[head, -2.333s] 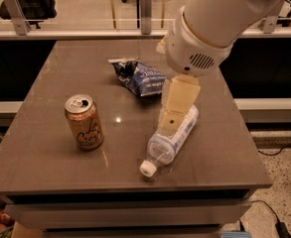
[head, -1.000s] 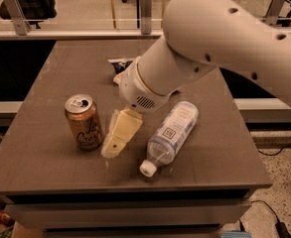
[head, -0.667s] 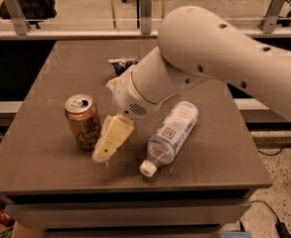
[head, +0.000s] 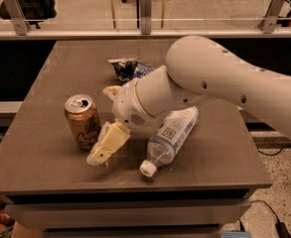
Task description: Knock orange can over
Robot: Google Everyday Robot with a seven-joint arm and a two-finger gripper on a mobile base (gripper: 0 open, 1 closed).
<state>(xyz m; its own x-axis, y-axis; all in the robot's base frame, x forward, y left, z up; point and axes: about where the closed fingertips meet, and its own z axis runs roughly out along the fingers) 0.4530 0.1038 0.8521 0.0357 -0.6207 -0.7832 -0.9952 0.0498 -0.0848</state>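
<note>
The gripper (head: 102, 151) angles down to the worktop (head: 45, 167) near the front edge, left of centre; it is open. The orange can (head: 82, 120) stands upright just beside it, toward the left edge. A plastic bottle (head: 172, 137) lies on the gripper's other side.

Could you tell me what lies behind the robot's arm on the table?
A dark blue snack bag shows behind the arm, its near part covered. The end effector sits beside the upright orange can.
</note>
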